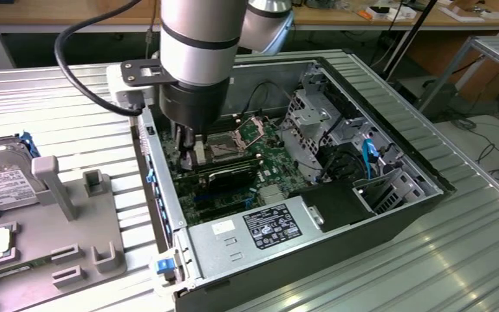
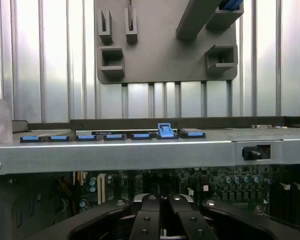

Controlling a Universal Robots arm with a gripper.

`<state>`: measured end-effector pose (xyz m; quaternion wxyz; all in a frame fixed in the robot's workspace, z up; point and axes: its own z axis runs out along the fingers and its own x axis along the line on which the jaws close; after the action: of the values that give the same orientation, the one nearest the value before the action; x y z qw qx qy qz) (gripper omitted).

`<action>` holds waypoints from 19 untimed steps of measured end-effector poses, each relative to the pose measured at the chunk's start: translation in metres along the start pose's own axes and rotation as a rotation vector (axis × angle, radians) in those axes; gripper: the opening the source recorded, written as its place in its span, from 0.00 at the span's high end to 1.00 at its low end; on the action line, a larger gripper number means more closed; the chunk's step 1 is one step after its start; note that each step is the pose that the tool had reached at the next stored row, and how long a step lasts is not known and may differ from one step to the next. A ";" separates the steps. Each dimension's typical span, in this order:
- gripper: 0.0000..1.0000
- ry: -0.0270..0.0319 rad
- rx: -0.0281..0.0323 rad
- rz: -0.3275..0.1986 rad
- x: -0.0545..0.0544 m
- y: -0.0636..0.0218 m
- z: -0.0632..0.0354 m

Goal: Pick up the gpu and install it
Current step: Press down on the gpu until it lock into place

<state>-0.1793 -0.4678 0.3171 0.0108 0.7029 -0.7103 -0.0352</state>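
GPU (image 1: 225,173) sits just below my gripper (image 1: 190,155), long axis along the motherboard (image 1: 262,140); my fingers are clenched, holding nothing

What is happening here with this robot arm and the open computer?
A silver robot arm has its black gripper lowered inside the open black computer case, shut, just above the green motherboard. A thin dark expansion card, the gpu, stands on edge in the motherboard right below the fingers; whether it is fully seated cannot be told. Beside the case, on the exterior view's left, a grey holder tray lies on the ribbed metal table, with a silver hard drive next to it.
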 end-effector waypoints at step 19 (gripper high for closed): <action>0.89 -0.0171 -0.1265 0.017 -0.001 -0.0096 0.0028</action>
<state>-0.1700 -0.4672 0.3138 0.0494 0.6945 -0.7126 -0.0859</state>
